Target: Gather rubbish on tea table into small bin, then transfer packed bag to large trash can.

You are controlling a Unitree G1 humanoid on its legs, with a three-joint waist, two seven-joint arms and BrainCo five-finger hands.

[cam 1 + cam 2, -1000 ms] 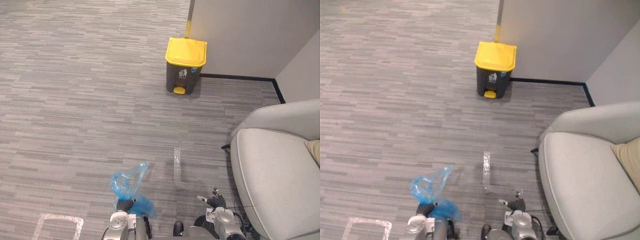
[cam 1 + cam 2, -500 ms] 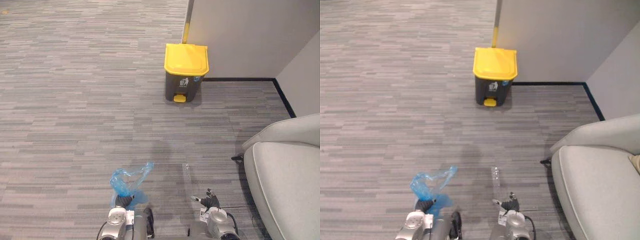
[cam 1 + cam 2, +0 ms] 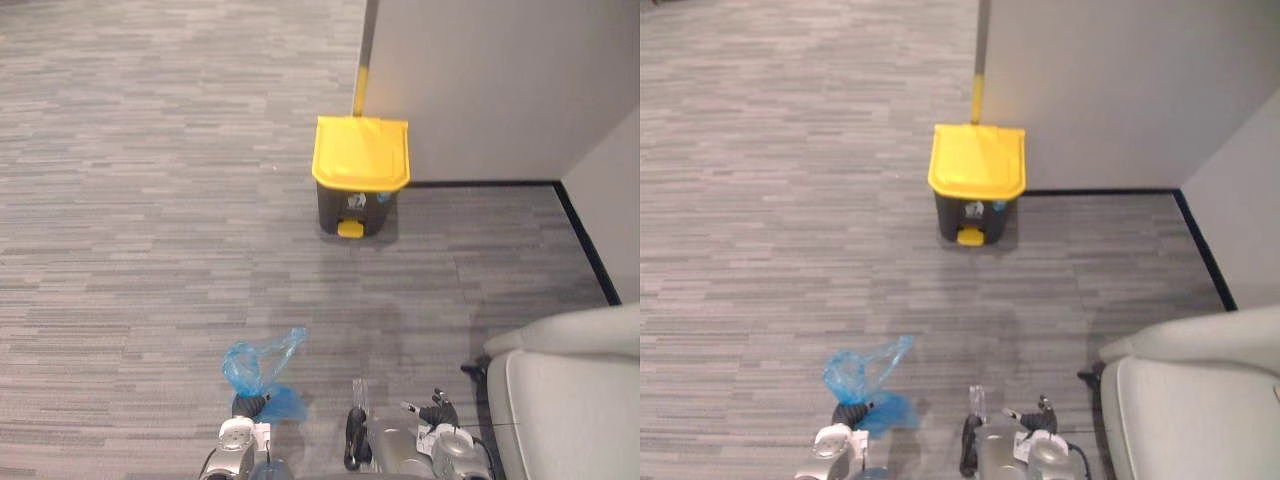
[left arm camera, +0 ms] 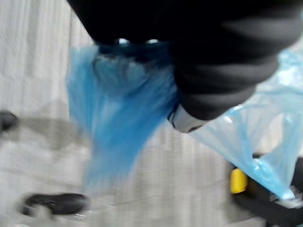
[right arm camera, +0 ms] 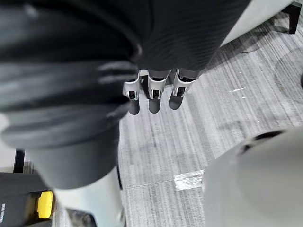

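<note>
a: left robot hand [image 3: 249,405] first. state?

b: closed round the gathered neck of the blue bag [image 3: 258,364]. the bag puffs up and forward from the grip, and a fold hangs below the hand. left wrist view shows blue film draped right against the dark cover. can't tell what's inside, or how full it is.

a: right robot hand [image 3: 437,411]?

b: at about 5 o'clock in the head view, idle. the fingers [image 5: 153,98] hang straight and relaxed with nothing in them.

a: outward from there?

b: bare grey floor [image 3: 150,230], then the trash can [image 3: 350,205] at about 12 o'clock, well apart from the bag. it backs onto the wall [image 3: 490,80]. the yellow lid [image 3: 362,150] is down and the yellow pedal [image 3: 350,229] faces us. a pale armchair [image 3: 570,410] sits at 4 o'clock, near the right arm.

a: stage?

b: my read is the carry leg, bag packed and in hand, can not yet reached.

a: what could go wrong?

b: mostly the lid. it's shut, so a drop made before it's open would leave the bag on top or sliding to the floor. the film looks thin and slick, so it could creep out of the grip on the walk. the loose top could also catch on the rim. the armchair is close enough to clip the right arm if the path drifts toward 3 o'clock.
</note>
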